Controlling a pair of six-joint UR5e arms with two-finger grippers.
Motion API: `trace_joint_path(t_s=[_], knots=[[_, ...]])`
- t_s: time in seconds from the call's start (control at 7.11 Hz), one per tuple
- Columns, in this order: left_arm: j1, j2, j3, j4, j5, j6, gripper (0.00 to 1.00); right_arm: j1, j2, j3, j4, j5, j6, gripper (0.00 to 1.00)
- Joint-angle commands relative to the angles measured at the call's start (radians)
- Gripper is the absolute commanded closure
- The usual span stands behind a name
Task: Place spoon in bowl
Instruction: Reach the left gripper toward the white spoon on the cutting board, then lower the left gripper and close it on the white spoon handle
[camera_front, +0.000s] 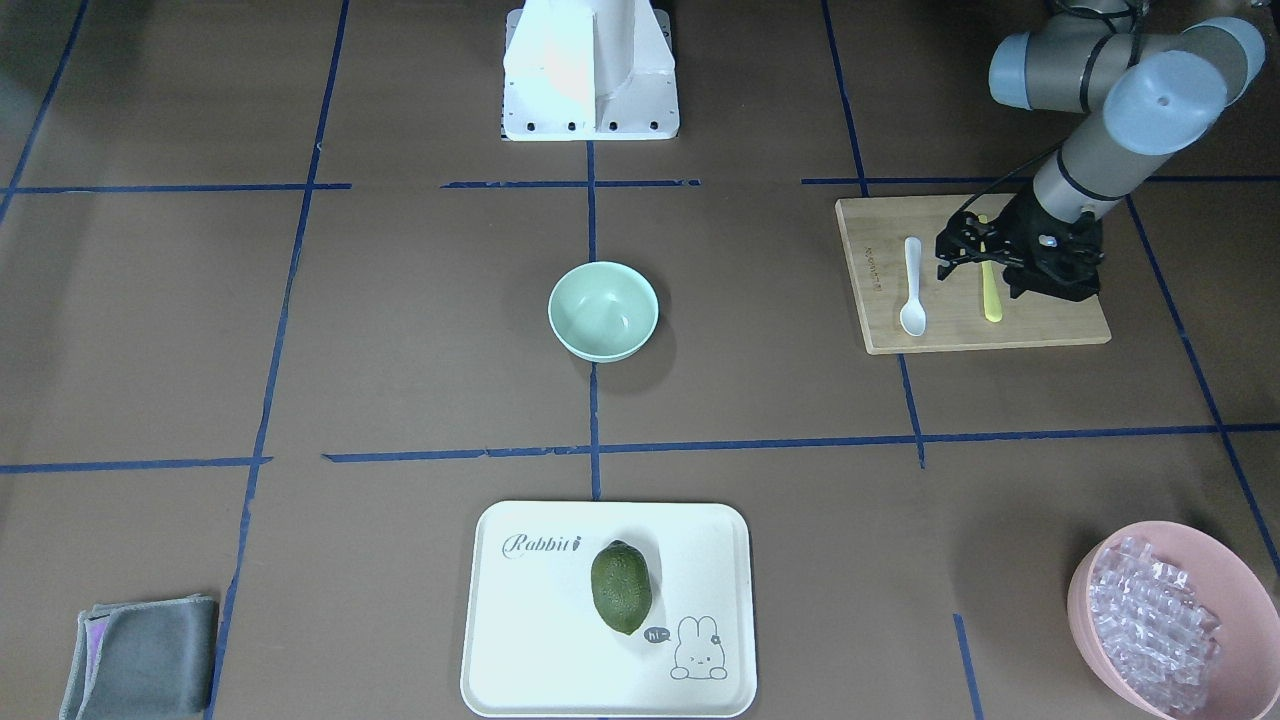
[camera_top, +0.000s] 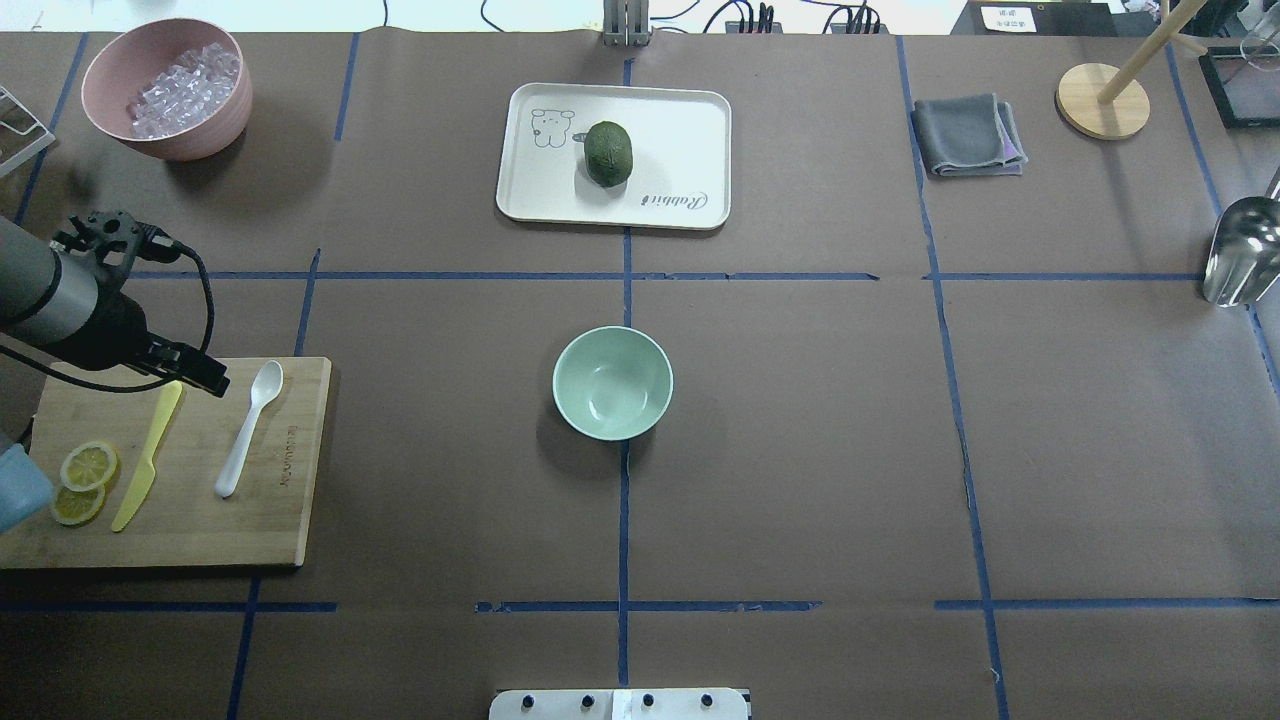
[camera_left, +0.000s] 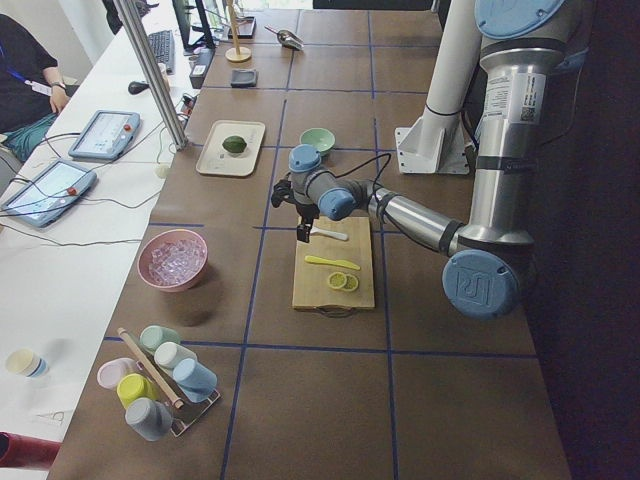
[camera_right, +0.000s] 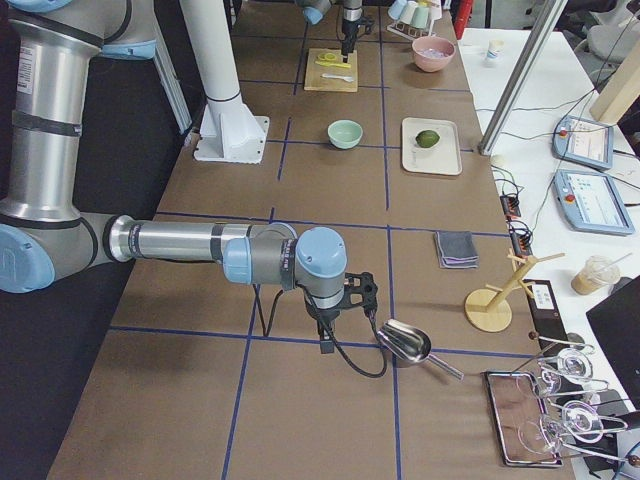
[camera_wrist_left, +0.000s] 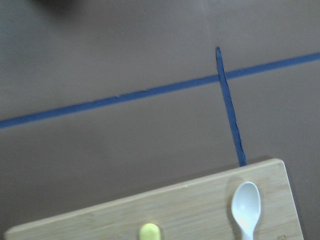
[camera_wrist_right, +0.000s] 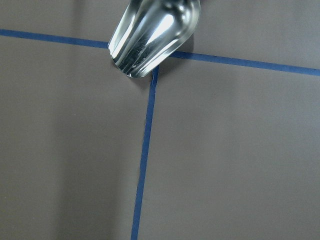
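The white spoon (camera_front: 912, 285) lies on a wooden cutting board (camera_front: 1050, 325), scoop pointing away from the robot; it also shows in the overhead view (camera_top: 245, 430) and the left wrist view (camera_wrist_left: 246, 202). The mint-green bowl (camera_front: 603, 310) stands empty at the table's middle (camera_top: 612, 382). My left gripper (camera_front: 980, 275) hovers over the board's far end, above the yellow knife and beside the spoon's scoop; it looks open and empty. My right gripper (camera_right: 325, 345) hangs low over the table far from both, next to a metal scoop; I cannot tell whether it is open or shut.
A yellow knife (camera_top: 145, 460) and lemon slices (camera_top: 85, 465) share the board. A pink bowl of clear chunks (camera_top: 165, 85) stands beyond it. A white tray (camera_top: 680, 120) with an avocado sits beyond the bowl. A grey cloth (camera_top: 965, 135) and a metal scoop (camera_top: 1240, 250) lie to the right.
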Motion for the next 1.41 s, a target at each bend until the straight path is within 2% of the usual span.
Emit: trace_joint_path(t_s=[0.0,0.42,0.56,0.7,1.12,1.27], knots=[[0.068,-0.001,0.006,0.001,0.057,-0.007,0.00,0.000,0.000,-0.002,0.001,0.000,0.000,0.00],[0.097,-0.005,0.015,0.007,0.060,-0.010,0.01,0.000,0.000,-0.002,-0.001,0.000,0.000,0.00],[0.117,-0.013,0.017,0.007,0.060,-0.034,0.06,0.000,-0.002,-0.002,-0.001,0.000,0.000,0.00],[0.136,-0.016,0.018,0.007,0.060,-0.065,0.13,0.000,-0.003,-0.002,-0.001,0.000,0.000,0.00],[0.140,-0.024,0.033,0.007,0.057,-0.068,0.50,0.000,-0.003,-0.002,-0.002,0.000,0.000,0.00],[0.140,-0.025,0.033,0.007,0.056,-0.068,0.59,0.000,-0.003,-0.002,-0.002,0.000,0.000,0.00]])
